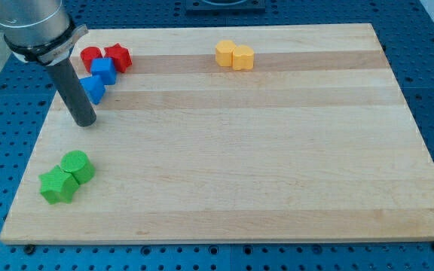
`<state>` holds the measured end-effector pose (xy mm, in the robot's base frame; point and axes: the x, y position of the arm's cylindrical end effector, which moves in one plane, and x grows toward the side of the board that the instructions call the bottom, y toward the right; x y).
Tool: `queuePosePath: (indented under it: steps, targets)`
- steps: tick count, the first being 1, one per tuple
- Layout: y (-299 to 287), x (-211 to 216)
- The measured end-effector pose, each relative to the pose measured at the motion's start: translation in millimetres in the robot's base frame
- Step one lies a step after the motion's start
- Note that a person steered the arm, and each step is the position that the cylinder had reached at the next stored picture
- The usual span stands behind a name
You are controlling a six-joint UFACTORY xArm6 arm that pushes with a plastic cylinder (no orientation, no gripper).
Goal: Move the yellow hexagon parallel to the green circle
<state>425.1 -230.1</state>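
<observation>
Nearest the view's bottom edge we saw two green blocks touching: a star-like green block (pixel 56 186) and, just above and right of it, the green circle (pixel 76 165), both near the table's (pixel 262 165) lower-left corner. Our tool was a plain dark rod with no jaws to open or close, so no grip state applied; my tip (pixel 86 120) rested on the table at the view's left, just below the two blue blocks (pixel 99 78) and well above the green pair. Two red blocks (pixel 105 56) lay touching at the view's top left, against the blue ones. The yellow hexagon (pixel 225 53) sat near the top edge, middle of the table, touching a second yellow block (pixel 242 57) on its right, well apart from my tip.
</observation>
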Motion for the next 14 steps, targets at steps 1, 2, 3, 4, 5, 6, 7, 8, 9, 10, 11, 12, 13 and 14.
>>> queuePosePath:
  steps: [1, 2, 3, 4, 5, 6, 7, 8, 9, 10, 11, 12, 13, 14]
  targets:
    - [-9, -4]
    - [-11, -4]
    - [-14, -4]
    - [-3, -4]
    - [53, -3]
    - [125, -3]
    - [201, -3]
    - [233, -3]
    - [244, -11]
    - [289, -65]
    - [318, -86]
    - [318, -94]
    - [303, -154]
    - [285, -195]
